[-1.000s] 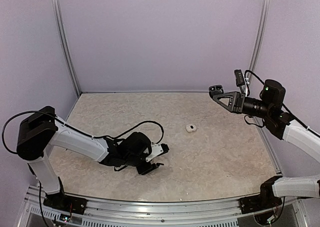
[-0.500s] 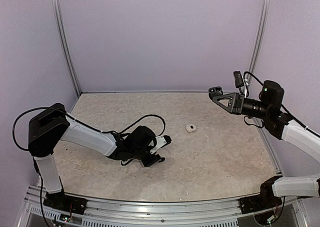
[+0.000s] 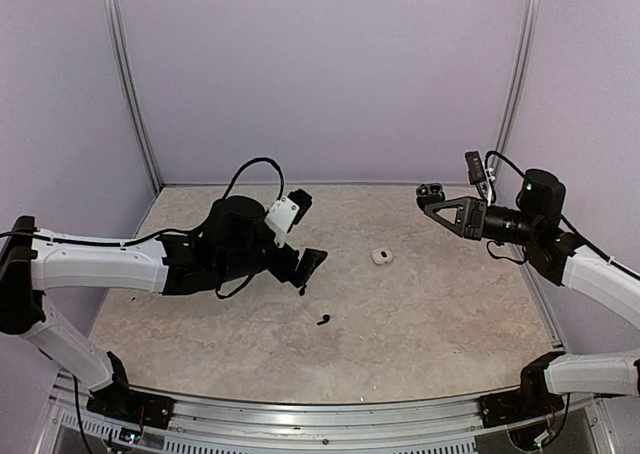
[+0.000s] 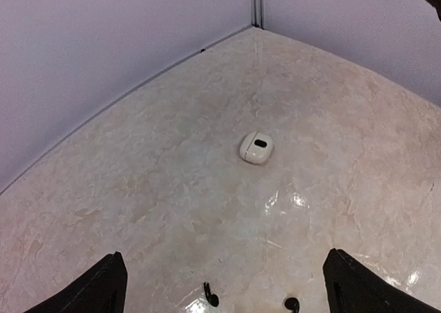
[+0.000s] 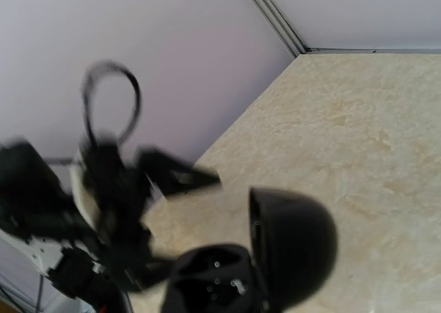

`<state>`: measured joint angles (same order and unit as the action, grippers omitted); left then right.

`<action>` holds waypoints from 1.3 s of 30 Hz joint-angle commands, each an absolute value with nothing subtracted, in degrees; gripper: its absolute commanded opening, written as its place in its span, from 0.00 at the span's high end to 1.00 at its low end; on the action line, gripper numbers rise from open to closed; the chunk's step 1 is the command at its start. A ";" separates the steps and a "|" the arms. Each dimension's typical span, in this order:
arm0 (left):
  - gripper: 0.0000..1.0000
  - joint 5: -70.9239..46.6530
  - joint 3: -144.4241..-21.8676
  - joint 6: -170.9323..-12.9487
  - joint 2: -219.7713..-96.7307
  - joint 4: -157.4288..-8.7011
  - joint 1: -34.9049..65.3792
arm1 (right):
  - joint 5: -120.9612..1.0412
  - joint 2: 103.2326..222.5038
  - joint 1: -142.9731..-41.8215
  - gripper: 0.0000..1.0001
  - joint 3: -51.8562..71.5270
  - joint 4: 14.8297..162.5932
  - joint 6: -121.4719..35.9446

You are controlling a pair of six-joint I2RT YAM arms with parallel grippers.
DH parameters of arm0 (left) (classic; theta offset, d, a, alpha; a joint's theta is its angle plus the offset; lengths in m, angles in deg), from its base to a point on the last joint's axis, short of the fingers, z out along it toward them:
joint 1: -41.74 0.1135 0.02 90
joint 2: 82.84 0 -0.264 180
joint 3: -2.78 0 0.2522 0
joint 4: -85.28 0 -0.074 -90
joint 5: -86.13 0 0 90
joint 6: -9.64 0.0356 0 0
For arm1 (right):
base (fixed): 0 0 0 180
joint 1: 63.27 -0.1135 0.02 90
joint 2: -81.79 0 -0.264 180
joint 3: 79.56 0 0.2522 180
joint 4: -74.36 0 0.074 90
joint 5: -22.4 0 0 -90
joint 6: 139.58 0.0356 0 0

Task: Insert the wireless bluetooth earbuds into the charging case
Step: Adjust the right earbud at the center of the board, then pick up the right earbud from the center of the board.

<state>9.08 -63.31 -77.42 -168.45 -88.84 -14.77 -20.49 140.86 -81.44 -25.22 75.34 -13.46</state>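
Note:
Two black earbuds [image 3: 322,320] [image 4: 211,296] lie on the table, the second one [image 3: 303,290] [image 4: 292,303] close beside the first. My left gripper [image 3: 306,232] [image 4: 224,271] hangs open above them, with nothing between its fingers. Further out, a shut white charging case [image 3: 381,256] [image 4: 256,147] rests on the table. At the right, held high above the table, my right gripper [image 3: 432,190] is shut on an open black charging case [image 5: 275,254]. The case's lid [image 5: 300,240] is swung up and its sockets [image 5: 213,275] are empty. No white earbuds are in view.
The beige marbled table [image 3: 440,314] is bounded by lilac walls with metal corner posts [image 3: 133,94]. In the right wrist view my left arm [image 5: 110,209] shows as a dark blur. A metal rail [image 3: 320,419] runs along the near edge.
My left gripper has risen off the table towards the back and opened wide. The two black earbuds now show on the table where it was. The right arm has barely moved.

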 commanded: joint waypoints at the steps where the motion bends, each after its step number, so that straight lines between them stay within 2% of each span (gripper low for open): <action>1: 0.01 6.12 -73.22 -87.21 -171.36 -80.77 -11.37 | -20.15 138.26 -80.61 0.89 -26.02 77.99 -19.91; 4: 0.01 1.89 -80.11 -83.73 -177.14 -71.39 -10.90 | -20.47 136.69 -80.61 0.90 -26.87 79.88 -23.35; 8: 0.04 -9.06 -81.57 -78.20 -180.28 -67.28 -11.17 | -20.96 134.28 -80.67 0.91 -27.67 82.88 -27.97; 12: 0.17 -13.21 -87.66 -75.28 -185.85 -56.78 -11.15 | -22.39 131.79 -80.62 0.91 -28.80 85.43 -31.06; 22: 0.41 -13.24 -98.84 -74.14 -199.36 -43.21 -13.43 | -25.06 129.39 -80.68 0.95 -30.47 89.74 -33.67; 39: 0.61 -8.53 -103.33 -73.56 -206.78 -38.48 -15.51 | -25.82 130.29 -80.67 0.97 -30.47 89.57 -33.84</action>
